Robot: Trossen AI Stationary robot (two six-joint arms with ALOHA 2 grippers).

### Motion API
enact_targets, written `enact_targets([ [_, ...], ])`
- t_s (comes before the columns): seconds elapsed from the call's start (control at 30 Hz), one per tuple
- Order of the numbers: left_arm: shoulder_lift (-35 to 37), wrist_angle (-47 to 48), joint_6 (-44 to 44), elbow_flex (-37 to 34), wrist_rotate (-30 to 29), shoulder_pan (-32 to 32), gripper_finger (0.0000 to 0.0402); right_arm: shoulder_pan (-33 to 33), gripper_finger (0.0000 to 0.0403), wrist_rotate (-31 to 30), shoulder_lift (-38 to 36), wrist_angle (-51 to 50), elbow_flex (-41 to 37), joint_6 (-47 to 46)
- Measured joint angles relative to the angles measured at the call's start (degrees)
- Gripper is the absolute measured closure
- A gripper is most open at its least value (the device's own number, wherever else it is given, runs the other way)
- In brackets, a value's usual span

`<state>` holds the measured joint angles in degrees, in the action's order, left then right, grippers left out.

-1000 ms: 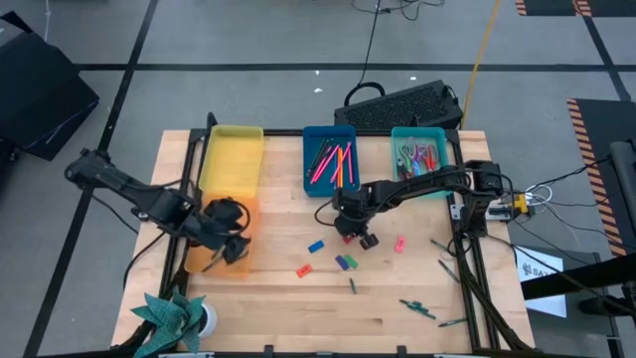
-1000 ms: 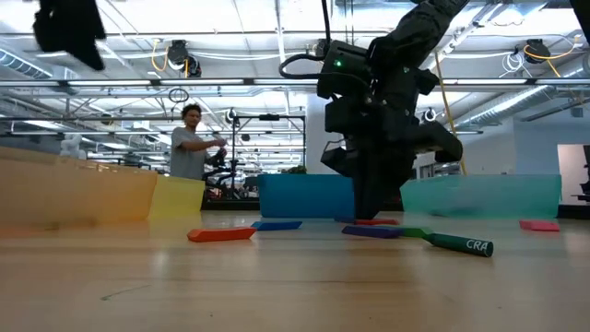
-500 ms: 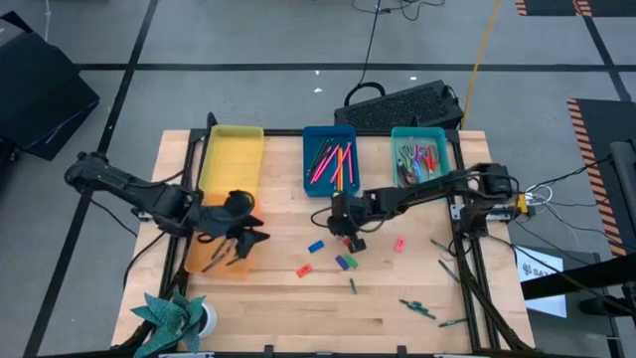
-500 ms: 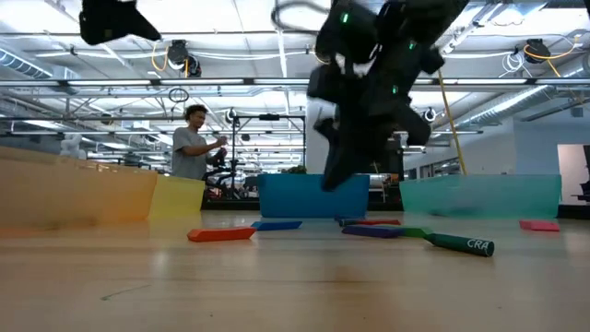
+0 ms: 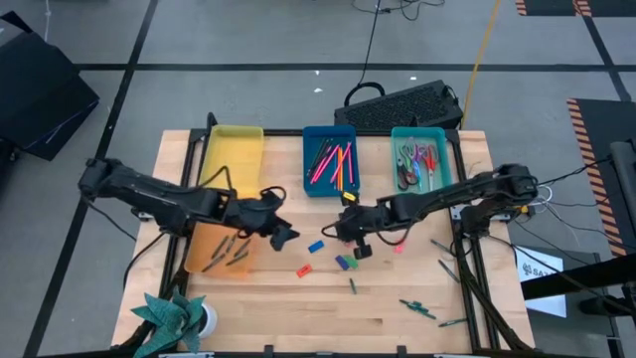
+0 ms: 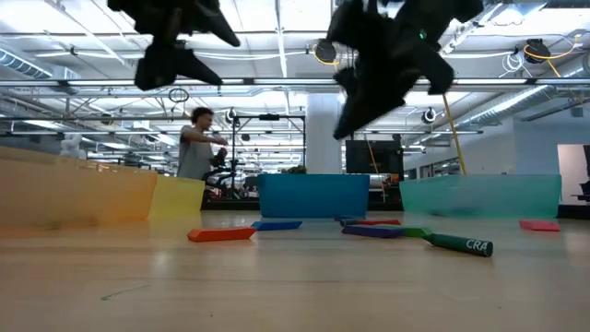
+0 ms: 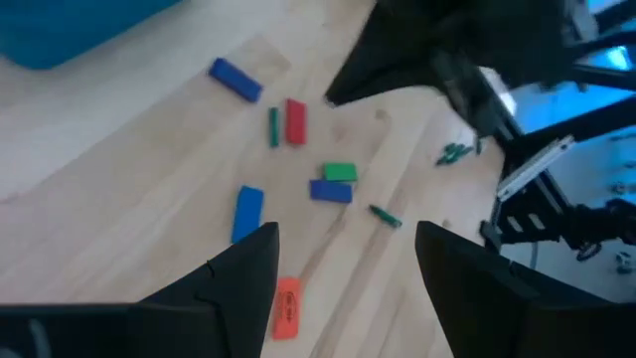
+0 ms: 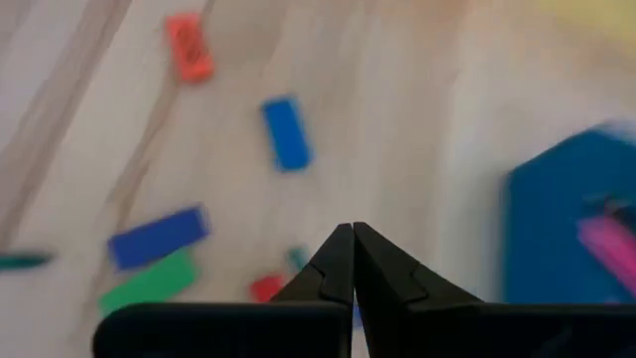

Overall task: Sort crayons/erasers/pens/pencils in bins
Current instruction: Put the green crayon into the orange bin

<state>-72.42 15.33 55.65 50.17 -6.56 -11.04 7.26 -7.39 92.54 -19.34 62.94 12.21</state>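
Several erasers lie flat on the wood mid-table: a blue one (image 5: 316,246), an orange-red one (image 5: 304,269), a purple and green pair (image 5: 345,262) and a pink one (image 5: 399,243). My left gripper (image 5: 285,237) hangs open above the table between the orange bin (image 5: 204,239) and these erasers, which show past its spread fingers (image 7: 343,234). My right gripper (image 5: 356,244) hangs shut (image 8: 353,231) above the erasers, with nothing seen between its fingers. A red eraser (image 8: 266,288) lies on the table under it. The two grippers face each other.
Yellow bin (image 5: 234,157), blue bin (image 5: 330,159) with sticks and teal bin (image 5: 421,161) with items line the far side. Sticks lie in the orange bin. Green crayons (image 5: 417,308) are scattered at near right. A black case sits behind, a paper plant (image 5: 174,313) near left.
My left gripper has swung from over the orange bin toward the table's right, to a spot beside the erasers. My right gripper has risen from the table, where its fingers stood down by the red eraser; that eraser stays on the wood.
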Motion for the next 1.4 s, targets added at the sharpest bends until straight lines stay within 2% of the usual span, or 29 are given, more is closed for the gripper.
enact_targets([
  [0.1,-1.03,-0.93,-0.05,0.00,0.98,0.19,0.0163,-2.53,0.0386,6.54,2.39,-1.76,-0.01,-3.02],
  [0.27,-0.89,-0.68,1.51,0.00,1.05,-1.03,0.0163,-7.15,0.0326,15.59,7.34,-2.01,-0.01,-2.09],
  [0.43,-0.87,-0.40,5.05,0.00,0.89,-3.01,0.0163,-8.92,0.0290,17.02,11.30,-2.07,-0.01,4.49],
  [0.53,-0.87,-0.41,7.71,0.00,-0.87,-4.41,0.0163,-9.15,0.0296,18.18,13.06,-1.73,0.03,6.69],
  [0.77,-0.86,-0.54,12.22,0.00,-6.13,-6.75,0.0163,-9.56,0.0341,19.28,16.16,-1.27,0.34,12.67],
  [1.03,-0.87,-0.11,17.05,0.00,-5.49,-5.94,0.0163,-9.55,0.0390,19.34,16.96,-2.18,0.24,17.34],
  [1.2,-1.57,0.32,18.99,0.02,-4.40,-3.83,0.0162,-8.86,0.0385,16.48,16.29,-1.75,0.17,17.18],
  [1.4,-3.04,1.27,19.40,-0.06,-0.78,-1.08,0.0162,-7.61,0.0384,14.79,10.98,-2.24,-0.34,12.27],
])
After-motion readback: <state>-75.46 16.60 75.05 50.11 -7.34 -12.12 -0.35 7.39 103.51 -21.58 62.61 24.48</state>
